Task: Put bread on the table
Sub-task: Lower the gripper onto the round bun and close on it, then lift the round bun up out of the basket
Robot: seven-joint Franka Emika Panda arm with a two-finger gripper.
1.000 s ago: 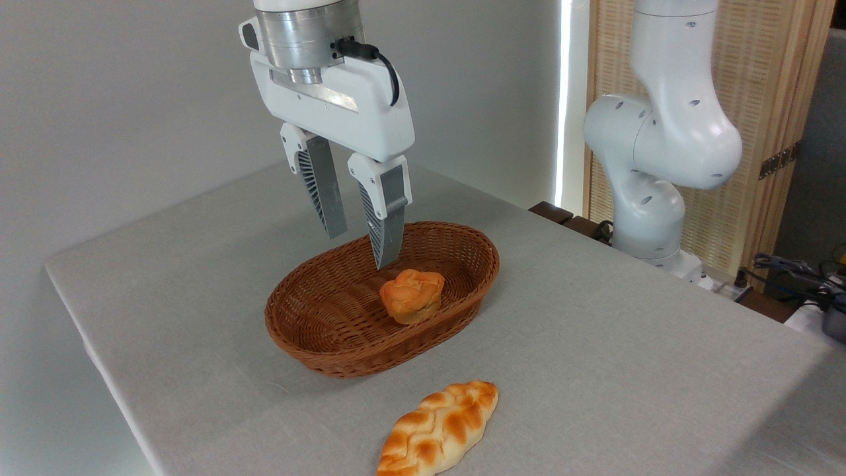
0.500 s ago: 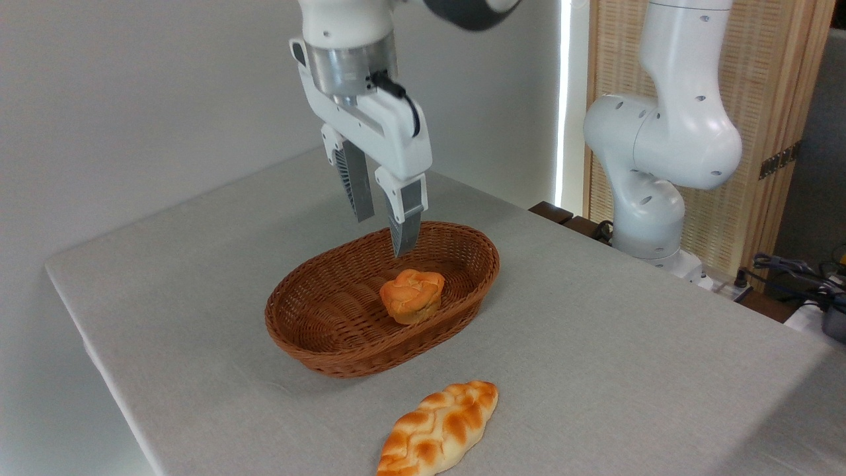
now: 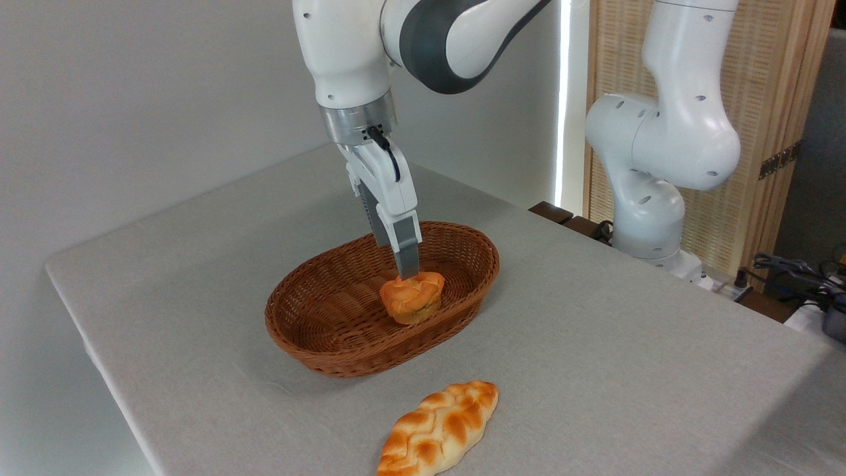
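On the grey table [image 3: 595, 344], the bread [image 3: 412, 299] sits directly under the fingers [image 3: 408, 261]; they're fully open

bread [image 3: 412, 299] orange-golden | basket [image 3: 330, 317] brown wicker | table [image 3: 595, 344] light grey

Wall [image 3: 132, 99]: plain pale grey, left & rear, no marks.
Light strip [image 3: 564, 99]: narrow bright vertical band betw. wall & screen.
Screen [image 3: 780, 86]: light wood slats w/ woven panel, right rear; small metal hinge on its edge.
Far right: darker grey area beyond screen.
Cables [image 3: 793, 268]: tangle low at right, near dark wood ledge [image 3: 562, 215].
Light: soft, even, faint shadows.
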